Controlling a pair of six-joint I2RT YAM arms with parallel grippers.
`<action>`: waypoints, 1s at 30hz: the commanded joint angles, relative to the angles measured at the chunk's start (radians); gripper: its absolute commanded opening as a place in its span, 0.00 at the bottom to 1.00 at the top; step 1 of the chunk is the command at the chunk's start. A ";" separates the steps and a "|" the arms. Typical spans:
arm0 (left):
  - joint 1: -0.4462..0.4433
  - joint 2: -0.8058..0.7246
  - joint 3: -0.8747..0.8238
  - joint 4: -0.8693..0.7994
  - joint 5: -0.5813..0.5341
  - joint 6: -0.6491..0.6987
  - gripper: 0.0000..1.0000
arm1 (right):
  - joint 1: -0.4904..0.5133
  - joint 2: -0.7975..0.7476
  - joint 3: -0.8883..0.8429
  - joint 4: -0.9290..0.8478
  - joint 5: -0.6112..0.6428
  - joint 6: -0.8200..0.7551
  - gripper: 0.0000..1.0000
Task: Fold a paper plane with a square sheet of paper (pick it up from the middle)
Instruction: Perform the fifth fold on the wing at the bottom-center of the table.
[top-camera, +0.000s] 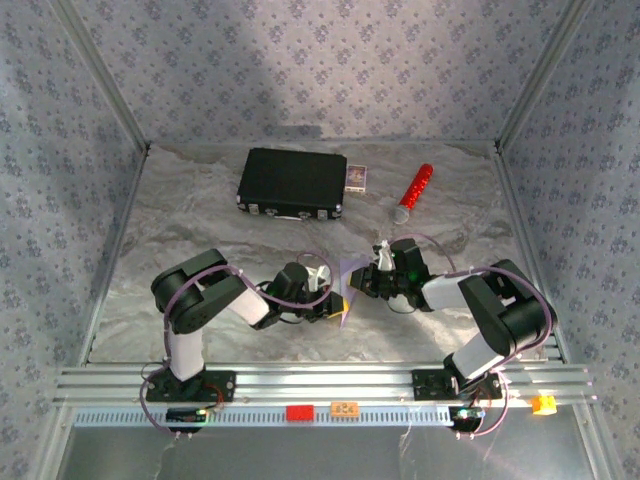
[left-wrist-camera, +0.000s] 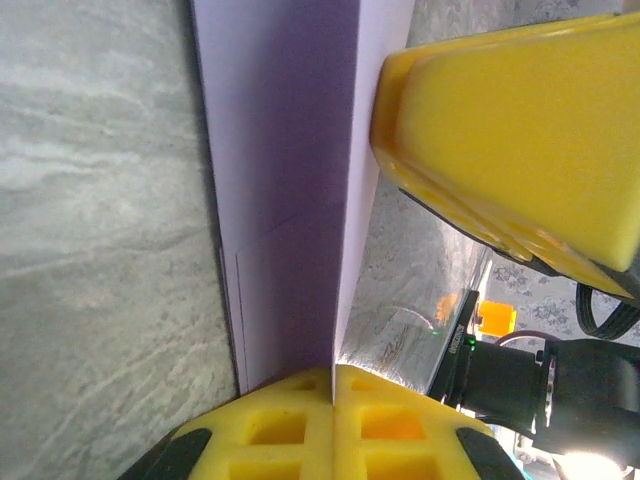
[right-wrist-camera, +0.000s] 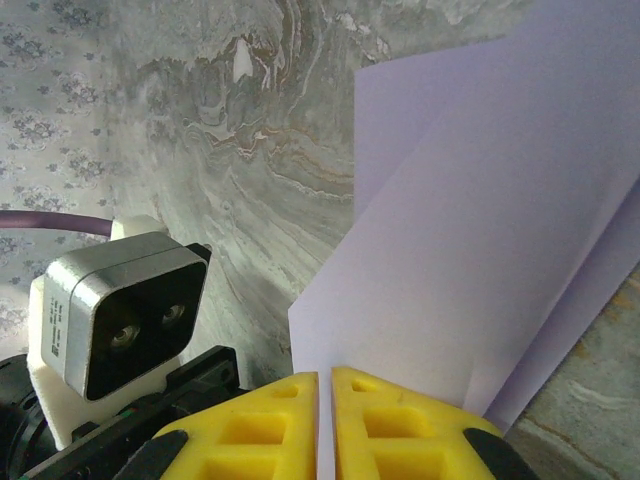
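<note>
The pale lilac sheet of paper (top-camera: 347, 296) stands on edge at mid-table, folded into layers, between my two grippers. My left gripper (top-camera: 336, 304) is shut on its lower edge; in the left wrist view the paper (left-wrist-camera: 290, 180) rises straight out of the closed yellow jaws of the left gripper (left-wrist-camera: 333, 372). My right gripper (top-camera: 357, 283) is slightly open at the paper on the other side, and one of its yellow fingers (left-wrist-camera: 510, 130) looms close. In the right wrist view the layered paper (right-wrist-camera: 480, 230) fans out from the right gripper (right-wrist-camera: 325, 378). I cannot tell whether it has a paper plane's shape.
A black case (top-camera: 293, 183) lies at the back, with a small card box (top-camera: 357, 177) beside it and a red-and-silver cylinder (top-camera: 413, 192) to the right. An aluminium rail (top-camera: 320, 385) runs along the near edge. Patterned walls close in three sides.
</note>
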 joint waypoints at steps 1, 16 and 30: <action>0.008 0.053 -0.033 -0.127 -0.028 0.009 0.00 | -0.010 0.014 0.014 0.007 -0.017 -0.017 0.14; 0.010 0.057 -0.015 -0.200 -0.033 0.019 0.00 | -0.016 0.070 0.018 0.029 -0.022 -0.018 0.14; 0.008 0.046 -0.006 -0.223 -0.028 0.033 0.05 | -0.016 0.104 0.008 -0.050 0.032 -0.019 0.12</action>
